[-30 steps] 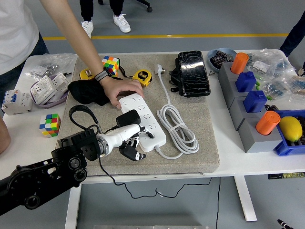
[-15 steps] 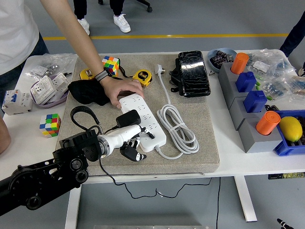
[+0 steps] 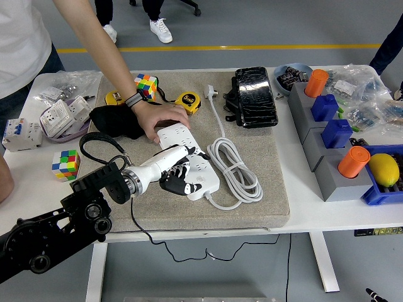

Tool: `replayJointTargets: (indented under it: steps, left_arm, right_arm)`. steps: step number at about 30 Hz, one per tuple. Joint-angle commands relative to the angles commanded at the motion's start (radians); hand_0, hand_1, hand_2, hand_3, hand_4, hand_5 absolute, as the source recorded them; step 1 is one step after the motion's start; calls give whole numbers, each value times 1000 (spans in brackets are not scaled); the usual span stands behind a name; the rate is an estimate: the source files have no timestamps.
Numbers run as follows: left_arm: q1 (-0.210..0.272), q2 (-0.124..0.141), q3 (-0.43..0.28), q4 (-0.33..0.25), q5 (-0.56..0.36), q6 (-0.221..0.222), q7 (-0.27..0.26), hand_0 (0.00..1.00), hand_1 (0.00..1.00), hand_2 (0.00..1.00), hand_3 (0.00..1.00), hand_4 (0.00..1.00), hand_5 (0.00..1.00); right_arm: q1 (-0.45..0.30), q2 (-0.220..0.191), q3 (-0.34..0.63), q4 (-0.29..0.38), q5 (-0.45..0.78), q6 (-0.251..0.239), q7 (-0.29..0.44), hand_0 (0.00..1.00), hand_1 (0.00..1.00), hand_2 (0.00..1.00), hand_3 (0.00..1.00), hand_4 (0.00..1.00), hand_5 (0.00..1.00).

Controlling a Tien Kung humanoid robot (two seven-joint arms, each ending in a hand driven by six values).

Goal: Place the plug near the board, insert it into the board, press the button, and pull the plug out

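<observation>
1. The white rectangular power strip board (image 3: 189, 160) lies slantwise on the grey felt mat (image 3: 252, 207) covering the middle of the white worktop (image 3: 315, 211).
2. The robot's left hand (image 3: 178, 168), white-backed with dark fingers, reaches in from the lower left and is moving over the near half of the board, its index finger stretched out across it.
3. The black plug sits under that hand and is mostly hidden; whether the fingers are clamped on it or not cannot be told.
4. A thin black cable (image 3: 141, 226) runs from beneath the hand, off the near edge of the mat and down below the worktop.
5. A person's hand (image 3: 160, 121), a dark watch at its wrist, presses on the far end of the board from the far side.
6. The board's own white coiled cord (image 3: 234, 170) lies just beside it to the right, its white plug (image 3: 211, 92) near the far edge of the mat.
7. A black crinkled pouch (image 3: 255, 97) lies farther right, and a colourful puzzle cube (image 3: 67, 163) stands off the mat at the left.
</observation>
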Motion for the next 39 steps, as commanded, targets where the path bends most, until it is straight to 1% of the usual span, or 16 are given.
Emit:
replayJointTargets:
  steps: [4,5,7,10,11,16,17,22,23,26,28,29,34,35,39]
  left_arm:
    - [15,-2,-10,26,3,101,-110,135,111,223,645,793,84]
    - [17,-2,-12,31,6,121,-128,264,311,469,586,890,193]
    - [19,-4,-12,43,18,151,-151,264,311,469,586,890,193]
    - [21,-5,-11,59,48,186,-164,264,311,469,586,890,193]
    - [21,-6,-10,64,59,195,-165,464,564,564,588,936,225]
    - [21,-9,-4,88,103,217,-161,464,564,564,588,936,225]
    - [20,-9,-3,92,112,218,-156,739,752,745,744,998,377]
    - [13,-15,6,123,208,231,-107,739,752,745,744,998,377]
    - [12,-17,7,128,227,234,-97,752,764,763,762,998,427]
    - [7,-25,8,155,281,235,-58,752,764,763,762,998,427]
    - [2,-28,11,171,296,233,-42,752,764,763,762,998,427]
    - [1,-28,12,176,295,232,-40,740,734,748,771,998,486]
    - [-6,-30,22,200,309,224,-7,740,734,748,771,998,486]
    - [-7,-31,24,205,310,223,-3,631,655,670,734,998,493]
    - [-10,-33,33,222,314,222,9,631,655,670,734,998,493]
  right_arm:
    - [-2,0,-2,0,1,0,0,573,640,603,538,922,468]
    - [-1,0,-2,-1,0,0,0,573,639,601,538,922,469]
    - [-1,0,-1,-1,0,0,0,573,639,601,538,922,469]
    - [-1,0,1,0,0,0,0,573,639,601,538,922,469]
    - [0,0,1,0,0,0,0,573,640,601,538,922,468]
    - [-1,0,1,0,0,0,0,573,640,601,538,922,468]
    - [-1,1,1,0,0,0,0,572,639,601,538,922,468]
    - [-1,1,0,0,0,0,0,572,639,601,538,922,468]
    - [-1,1,0,0,0,0,0,573,640,602,538,923,468]
    - [0,0,-1,0,0,0,0,573,640,602,538,923,468]
    - [0,1,0,0,0,0,0,573,640,602,538,923,468]
    - [0,1,1,1,0,0,0,572,639,601,538,922,467]
    - [0,0,1,0,1,0,0,572,639,601,538,922,467]
    - [0,-1,0,0,1,0,0,572,640,601,538,923,468]
    - [0,-1,1,1,0,0,0,572,640,601,538,923,468]
